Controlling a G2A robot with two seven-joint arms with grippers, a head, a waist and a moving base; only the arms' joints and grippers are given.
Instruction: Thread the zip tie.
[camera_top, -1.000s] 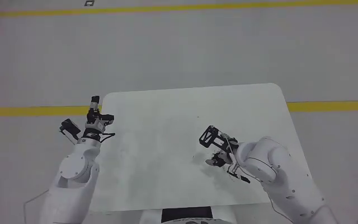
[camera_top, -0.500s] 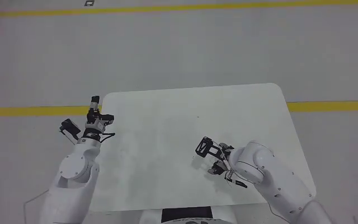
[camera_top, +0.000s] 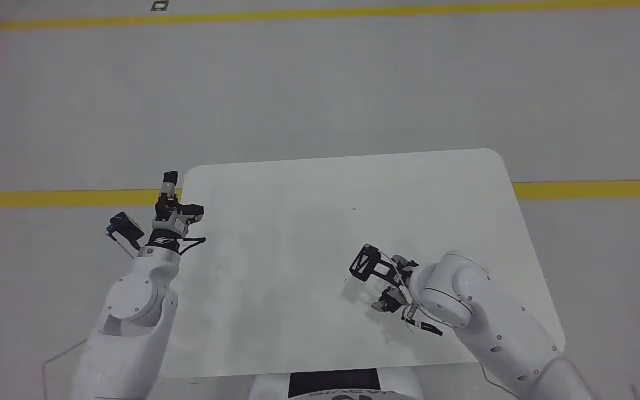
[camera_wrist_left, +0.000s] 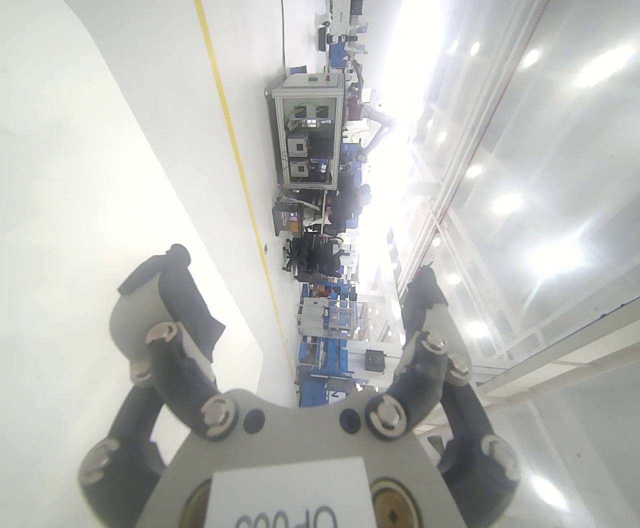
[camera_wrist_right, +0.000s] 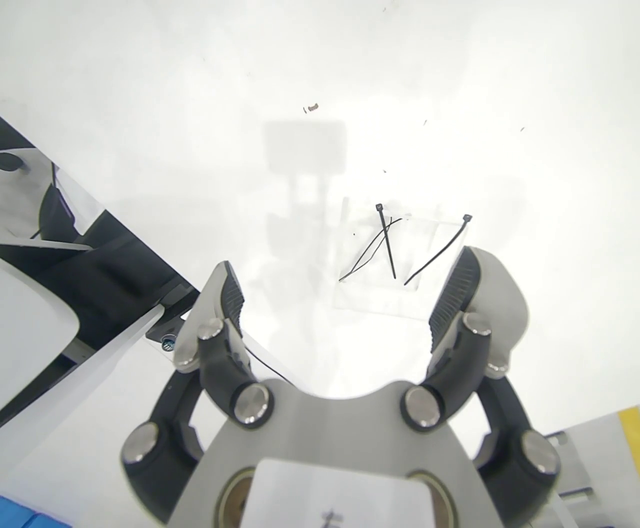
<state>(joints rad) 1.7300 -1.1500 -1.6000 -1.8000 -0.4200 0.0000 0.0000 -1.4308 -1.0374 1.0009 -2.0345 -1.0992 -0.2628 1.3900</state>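
Left wrist view: the left hand (camera_wrist_left: 298, 267) has its two fingers spread wide with nothing between them. It is beside the edge of the one white bench (camera_wrist_left: 75, 150).

Right wrist view: the right hand (camera_wrist_right: 346, 262) is likewise spread and empty, above the bench. Beyond its fingertips lie the zip ties (camera_wrist_right: 387, 245), thin and black, on a clear sheet (camera_wrist_right: 370, 300). Two straight ties show small square heads. One crosses a fine curved strand, possibly two; I cannot tell which. The other lies apart, close by one finger.

Top view: two arms, the left hand at the bench's left edge, the right hand over its near right part.
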